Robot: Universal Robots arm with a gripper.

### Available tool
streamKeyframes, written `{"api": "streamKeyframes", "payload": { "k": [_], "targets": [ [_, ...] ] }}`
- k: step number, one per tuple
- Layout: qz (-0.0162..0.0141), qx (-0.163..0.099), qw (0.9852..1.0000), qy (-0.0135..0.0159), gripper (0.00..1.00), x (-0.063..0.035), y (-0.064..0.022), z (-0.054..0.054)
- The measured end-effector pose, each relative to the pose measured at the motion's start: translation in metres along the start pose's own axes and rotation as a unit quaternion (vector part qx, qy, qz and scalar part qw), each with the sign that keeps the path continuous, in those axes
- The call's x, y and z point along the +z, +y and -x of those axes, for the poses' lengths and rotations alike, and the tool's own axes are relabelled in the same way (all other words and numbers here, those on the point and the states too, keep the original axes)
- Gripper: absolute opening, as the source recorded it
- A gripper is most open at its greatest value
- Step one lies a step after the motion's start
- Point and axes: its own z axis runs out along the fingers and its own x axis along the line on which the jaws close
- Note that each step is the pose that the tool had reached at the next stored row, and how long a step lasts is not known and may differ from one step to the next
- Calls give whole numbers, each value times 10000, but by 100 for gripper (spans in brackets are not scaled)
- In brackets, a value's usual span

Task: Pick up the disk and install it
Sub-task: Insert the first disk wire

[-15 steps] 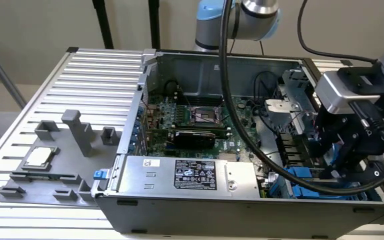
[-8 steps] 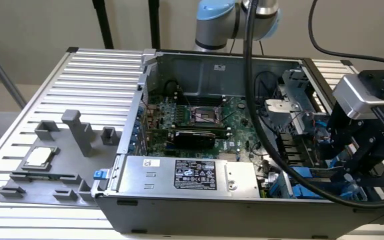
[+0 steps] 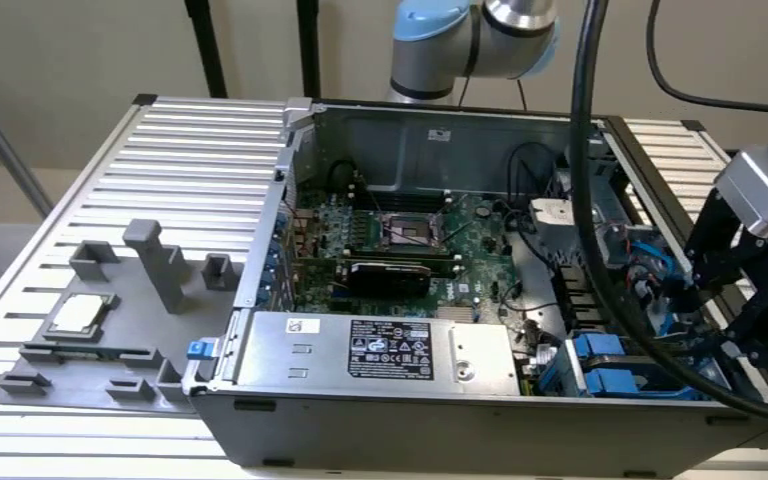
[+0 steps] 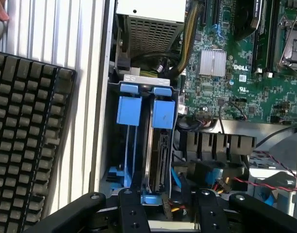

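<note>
Disk (image 4: 160,145) edge-on in the drive bay (image 4: 114,155), blue rails, silver side.

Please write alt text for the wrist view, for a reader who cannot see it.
The gripper, jaws apart, hovers over the drive bay of an open computer case, where the disk stands on edge in blue rails. A green motherboard lies beside the bay, and a black keyboard rests outside the case.
</note>
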Motion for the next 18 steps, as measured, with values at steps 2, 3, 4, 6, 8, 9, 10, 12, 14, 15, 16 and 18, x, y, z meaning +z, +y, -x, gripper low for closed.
{"api": "streamKeyframes", "payload": {
  "k": [2, 3, 4, 6, 8, 9, 10, 12, 14, 15, 16, 18],
  "targets": [
    [4, -48, 10000, -9, 100, -1, -12, -1],
    [7, -82, 10000, -10, 100, 1, -13, -1],
    [11, -126, 9999, -11, 100, 3, -13, -2],
    [21, -219, 9998, -9, 100, 14, -15, -3],
    [28, -302, 9995, -16, 100, 30, -15, -5],
    [31, -339, 9994, -21, 100, 37, -16, -5],
    [33, -371, 9993, -28, 100, 44, -16, -6],
    [34, -425, 9991, -51, 100, 58, -16, -9],
    [33, -461, 9989, -77, 100, 71, -17, -14],
    [31, -475, 9988, -93, 100, 76, -17, -18],
    [26, -485, 9988, -112, 100, 80, -18, -22],
    [12, -501, 9986, -156, 100, 88, -16, -34]
  ]
}}
